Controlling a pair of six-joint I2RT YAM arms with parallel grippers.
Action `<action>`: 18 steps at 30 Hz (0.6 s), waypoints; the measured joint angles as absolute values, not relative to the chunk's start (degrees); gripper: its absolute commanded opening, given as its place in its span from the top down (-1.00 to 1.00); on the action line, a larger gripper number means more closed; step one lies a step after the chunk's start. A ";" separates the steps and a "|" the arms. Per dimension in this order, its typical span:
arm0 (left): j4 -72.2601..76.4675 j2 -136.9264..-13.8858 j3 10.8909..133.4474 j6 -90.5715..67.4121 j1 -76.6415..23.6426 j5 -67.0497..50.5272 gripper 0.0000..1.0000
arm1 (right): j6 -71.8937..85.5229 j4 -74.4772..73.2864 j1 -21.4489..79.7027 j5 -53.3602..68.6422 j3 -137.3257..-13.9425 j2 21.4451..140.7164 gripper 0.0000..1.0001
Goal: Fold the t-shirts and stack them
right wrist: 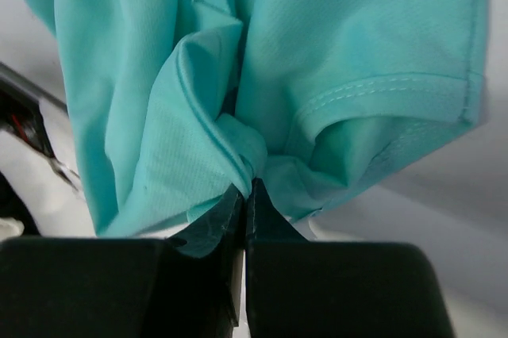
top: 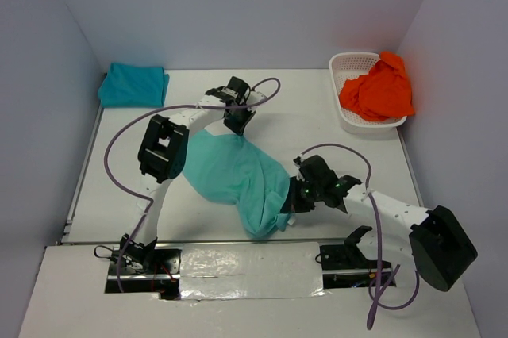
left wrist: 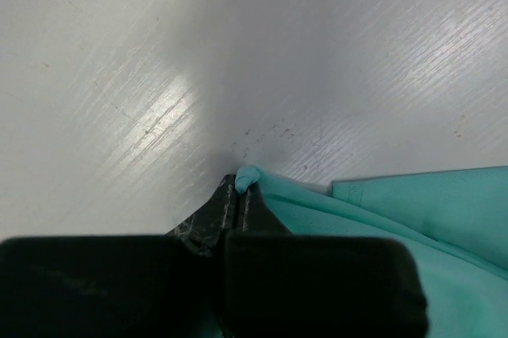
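Observation:
A mint-aqua t-shirt (top: 234,175) lies crumpled mid-table between the two arms. My left gripper (top: 236,133) is shut on its far edge; in the left wrist view a small nub of the mint-aqua t-shirt (left wrist: 248,175) pokes out past the left gripper (left wrist: 240,187). My right gripper (top: 284,201) is shut on the near right side, where the mint-aqua t-shirt (right wrist: 333,52) bunches into folds above the right gripper (right wrist: 248,187). A teal t-shirt (top: 133,84) lies folded at the far left corner. An orange t-shirt (top: 379,88) is heaped in the basket.
A white mesh basket (top: 343,64) stands at the far right by the wall. Purple cables (top: 119,136) loop from both arms over the table. Shiny tape (top: 246,263) covers the near edge between the arm bases.

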State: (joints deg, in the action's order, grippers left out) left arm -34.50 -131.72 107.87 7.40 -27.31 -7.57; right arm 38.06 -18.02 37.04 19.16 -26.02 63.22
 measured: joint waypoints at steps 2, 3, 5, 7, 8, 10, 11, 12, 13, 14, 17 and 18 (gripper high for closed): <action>-34.65 -131.68 108.12 7.57 -27.31 -7.25 1.00 | 37.80 -18.09 35.62 18.83 -26.04 63.20 1.00; -34.89 -131.68 108.42 7.77 -27.31 -6.87 1.00 | 37.54 -18.44 34.85 18.57 -26.22 63.20 1.00; -36.05 -131.68 110.00 8.69 -27.20 -6.07 1.00 | 36.16 -20.73 33.36 17.58 -27.77 63.26 1.00; -36.95 -131.55 112.99 9.13 -26.76 -5.17 1.00 | 34.06 -24.53 31.24 16.71 -31.81 64.01 1.00; -37.45 -131.50 115.42 9.15 -26.33 -4.93 1.00 | 32.47 -26.63 28.82 16.58 -35.66 65.04 1.00; -38.06 -131.37 122.65 9.17 -24.69 -4.73 1.00 | 28.75 -29.78 22.44 15.22 -45.01 68.05 1.00; -38.24 -131.37 126.58 9.21 -23.68 -4.69 1.00 | 27.24 -31.42 19.20 14.46 -49.91 69.82 1.00; -37.93 -131.31 130.96 9.26 -22.33 -4.51 1.00 | 25.52 -32.45 15.99 13.72 -55.48 71.77 1.00; -37.08 -130.74 134.96 9.34 -20.84 -4.23 1.00 | 23.92 -34.15 13.02 12.69 -62.15 74.00 1.00; -35.55 -129.62 137.56 9.56 -19.22 -3.99 1.00 | 22.22 -34.63 11.16 11.44 -66.72 75.42 1.00; -31.46 -122.34 139.06 10.57 -13.87 -3.01 1.00 | 17.93 -37.28 7.53 7.81 -84.03 79.90 1.00; -31.03 -120.36 139.74 10.66 -12.05 -2.81 1.00 | 16.62 -37.76 7.51 6.66 -88.36 80.62 1.00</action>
